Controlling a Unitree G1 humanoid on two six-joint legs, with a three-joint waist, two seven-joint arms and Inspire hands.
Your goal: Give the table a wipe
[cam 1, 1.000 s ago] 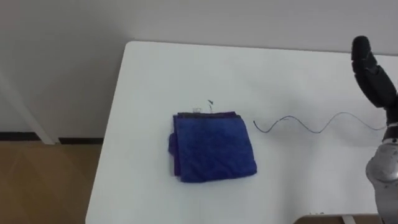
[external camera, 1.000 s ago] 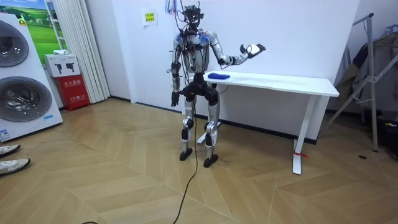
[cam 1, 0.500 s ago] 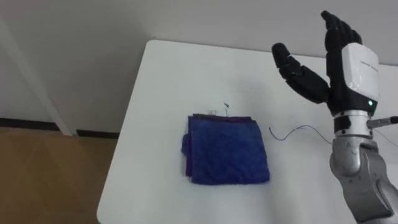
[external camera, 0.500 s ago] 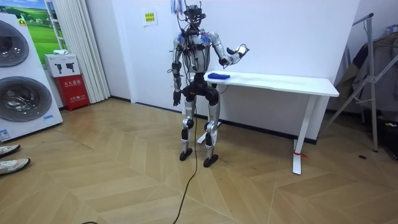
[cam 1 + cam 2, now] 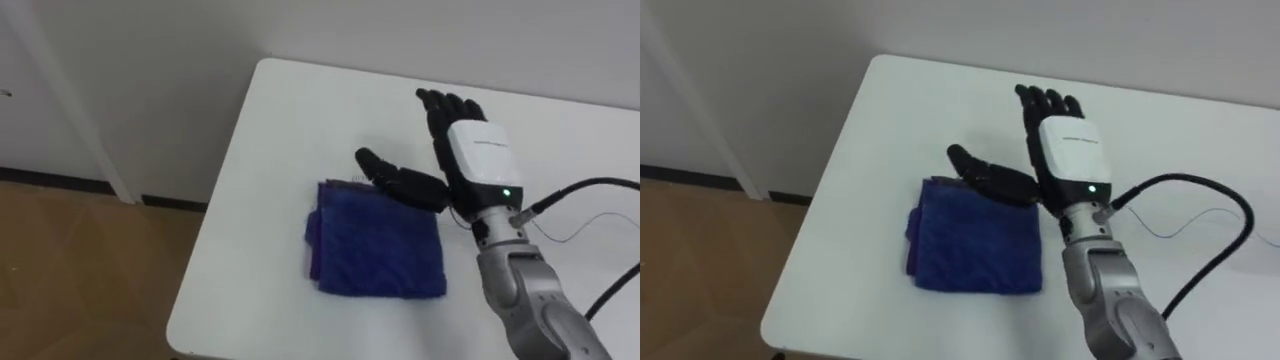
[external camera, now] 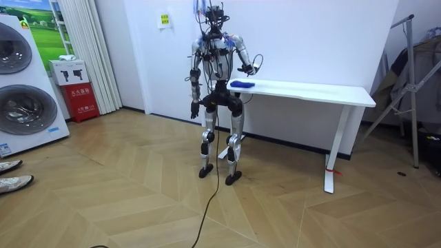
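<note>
Blue cloth [image 5: 378, 252], folded into a thick square, lies flat on the white counter [image 5: 300, 120] near its left end, set in a little from the near and left edges. The right hand [image 5: 470, 165] comes in from the lower right and sits over the cloth's far right corner, back of the hand upward. Its fingers [image 5: 440, 105] are straight and held close together, pointing away toward the wall, while the thumb is spread wide to the left across the cloth's far edge. Neither the thumb nor the palm touches the cloth. Just right of the forearm, a thin dark wavy line [image 5: 562, 238] runs across the counter top. In the room view the robot stands upright on the wooden floor [image 6: 138, 200] at the counter's end on the room view's left, the left hand [image 6: 195, 110] hanging beside its hip.
</note>
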